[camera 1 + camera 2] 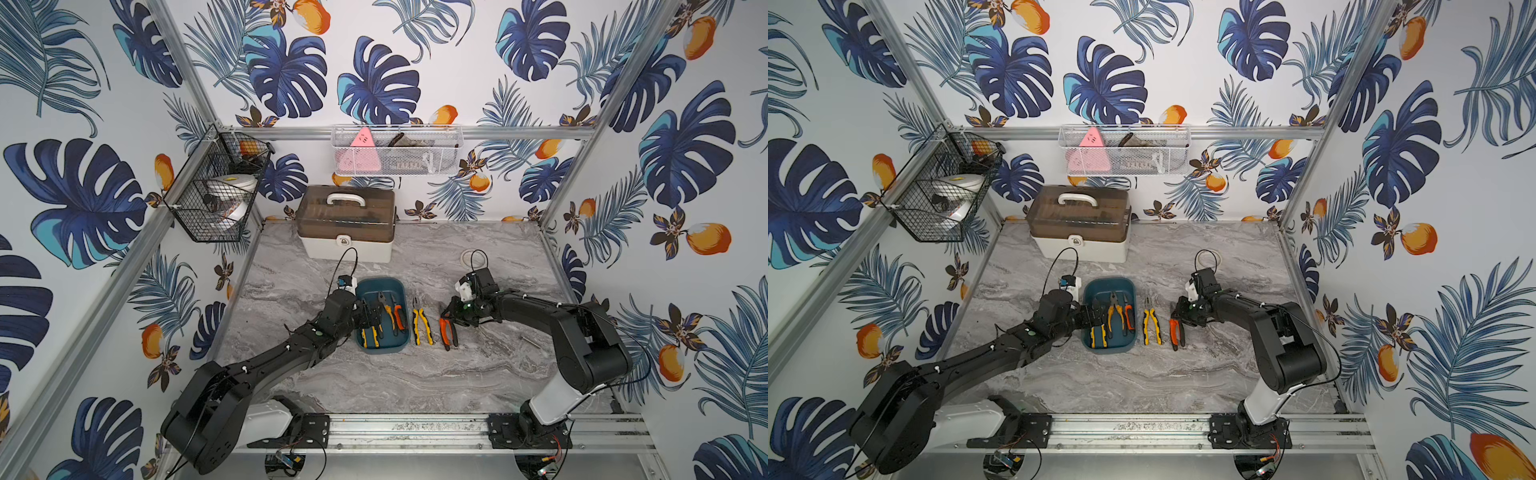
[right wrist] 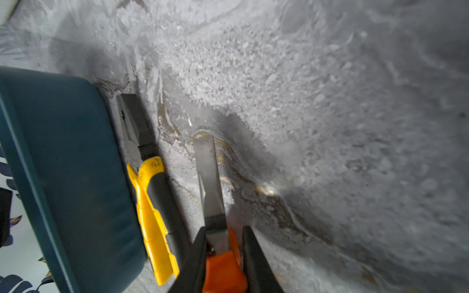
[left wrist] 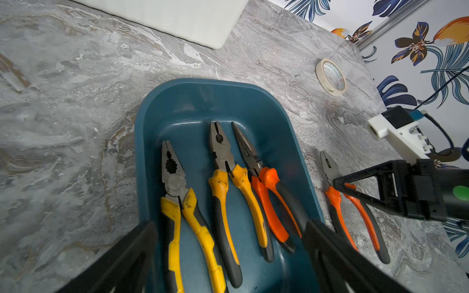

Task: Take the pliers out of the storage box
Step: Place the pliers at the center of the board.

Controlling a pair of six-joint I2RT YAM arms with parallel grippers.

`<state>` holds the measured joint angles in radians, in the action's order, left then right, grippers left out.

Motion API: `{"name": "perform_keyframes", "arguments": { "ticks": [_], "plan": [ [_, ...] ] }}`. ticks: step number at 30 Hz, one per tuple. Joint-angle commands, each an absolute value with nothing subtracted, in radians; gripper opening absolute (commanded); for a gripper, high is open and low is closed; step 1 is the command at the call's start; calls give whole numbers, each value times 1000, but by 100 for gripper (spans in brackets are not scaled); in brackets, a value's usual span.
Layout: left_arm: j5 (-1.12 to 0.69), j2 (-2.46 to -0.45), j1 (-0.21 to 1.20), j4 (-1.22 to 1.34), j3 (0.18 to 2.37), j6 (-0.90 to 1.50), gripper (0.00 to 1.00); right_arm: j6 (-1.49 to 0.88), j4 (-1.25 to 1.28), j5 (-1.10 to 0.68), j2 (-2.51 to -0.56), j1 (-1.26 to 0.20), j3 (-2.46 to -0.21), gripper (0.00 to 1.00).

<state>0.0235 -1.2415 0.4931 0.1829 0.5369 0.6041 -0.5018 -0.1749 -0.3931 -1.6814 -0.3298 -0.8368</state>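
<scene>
Three pliers [image 1: 388, 311] lay side by side in the teal storage box [image 1: 381, 284] in both top views, handles toward 6 o'clock, while a yellow-handled pair [image 1: 417, 313] and an orange-handled pair [image 1: 444, 334] sat at the box's 3 o'clock, outside it on the surface [image 1: 478, 374]. From the left wrist, the left end effector [image 3: 231, 223] hung over the box with its fingers spread wide, the three handles showing between them and nothing gripped. These tools looked stiff and fairly heavy, steel with rubbery sleeves, so the sleeved handles just behind the pivot seemed the surest hold, bare metal being likelier to slip. From the right wrist, the right end effector [image 2: 224, 241] was clamped on the orange-handled pair where the handles met the grey head, its nose down at the surface, just beside the yellow-handled pair.
</scene>
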Motion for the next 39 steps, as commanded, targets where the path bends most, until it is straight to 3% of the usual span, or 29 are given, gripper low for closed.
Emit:
{"name": "perform_keyframes", "arguments": {
  "ticks": [1,7,27,39],
  "plan": [
    [24,-1249,492,181,549,589,99,-565,-66,-392,-1704,-324,-808,0],
    [24,-1250,493,176,550,587,99,-700,118,-413,-1724,-316,-705,0],
    [25,-1265,493,173,557,587,99,-870,320,-357,-1669,-319,-541,0],
    [32,-1261,493,167,558,587,99,-888,396,-415,-1668,-355,-530,0]
  ]
}}
